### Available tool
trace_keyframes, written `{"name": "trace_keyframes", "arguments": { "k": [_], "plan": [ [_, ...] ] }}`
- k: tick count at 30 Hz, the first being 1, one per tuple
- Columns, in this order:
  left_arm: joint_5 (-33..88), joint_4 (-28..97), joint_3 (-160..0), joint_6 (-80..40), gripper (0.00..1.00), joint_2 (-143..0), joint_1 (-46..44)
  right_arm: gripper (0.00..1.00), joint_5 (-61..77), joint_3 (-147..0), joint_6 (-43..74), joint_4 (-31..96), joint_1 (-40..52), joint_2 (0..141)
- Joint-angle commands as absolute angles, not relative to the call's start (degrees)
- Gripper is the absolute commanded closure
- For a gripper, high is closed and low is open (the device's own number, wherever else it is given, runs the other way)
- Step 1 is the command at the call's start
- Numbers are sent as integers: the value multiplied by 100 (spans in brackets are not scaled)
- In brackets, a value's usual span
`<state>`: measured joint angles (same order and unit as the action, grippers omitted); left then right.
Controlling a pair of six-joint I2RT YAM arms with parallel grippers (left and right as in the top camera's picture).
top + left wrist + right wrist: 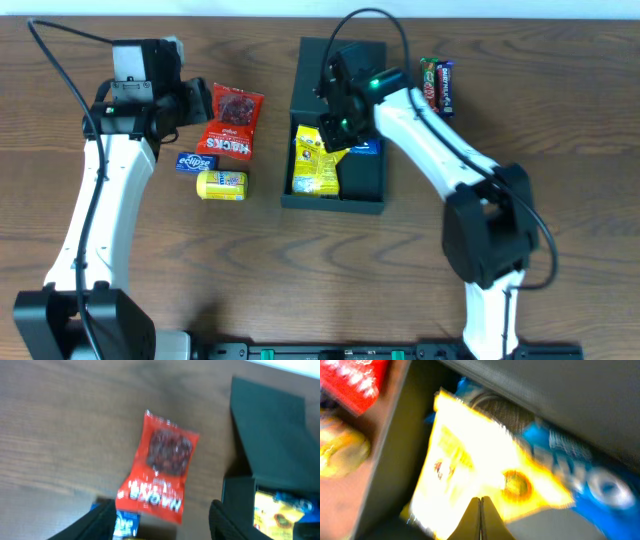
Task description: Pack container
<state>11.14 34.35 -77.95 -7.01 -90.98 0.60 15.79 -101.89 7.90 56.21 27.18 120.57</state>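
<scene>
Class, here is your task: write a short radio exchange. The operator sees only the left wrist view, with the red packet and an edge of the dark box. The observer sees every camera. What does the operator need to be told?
Operator: All I have is the red packet in front of my open left gripper. Where is the right gripper?
Observer: The right gripper is over the open container, its tips closed together above the yellow packet. I cannot tell whether they pinch it.
Operator: Is anything out there that I can't see?
Observer: Yes, dark-wrapped bars lie on the table to the container's right.
</scene>
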Motion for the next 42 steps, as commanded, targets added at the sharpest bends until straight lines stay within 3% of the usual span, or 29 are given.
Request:
{"name": "trace_keyframes", "arguments": {
  "k": [1, 9, 11, 13, 14, 21, 32, 42],
  "plan": [
    [1577, 3581, -7797, -639, 42, -9378, 69, 99, 1737, -10169, 436, 5933, 2812, 11885],
    [2418, 3621, -7797, -637, 51, -10040, -67, 99, 1719, -9028, 762, 5085, 3070, 11915],
    [2554, 3618, -7797, -578, 64, -10158, -187, 99, 1603, -8871, 978, 4982, 3028, 11915],
    [2663, 3618, -7797, -504, 88, -10285, -366, 99, 1592, -8838, 1074, 4960, 2950, 11915],
    [2659, 3618, -7797, -504, 94, -10359, -451, 99, 1590, -8840, 1072, 4941, 2921, 11915],
    [2665, 3616, -7797, -510, 94, -10877, -913, 98, 1815, -8969, 1066, 5028, 2724, 11732],
    [2700, 3544, -7797, -687, 94, -11205, -1144, 98, 958, -8877, 1402, 5105, 2703, 11692],
    [2967, 3273, -7797, -687, 94, -11299, -1229, 99, 1186, -8873, 1634, 4106, 2906, 11937]
  ]
}}
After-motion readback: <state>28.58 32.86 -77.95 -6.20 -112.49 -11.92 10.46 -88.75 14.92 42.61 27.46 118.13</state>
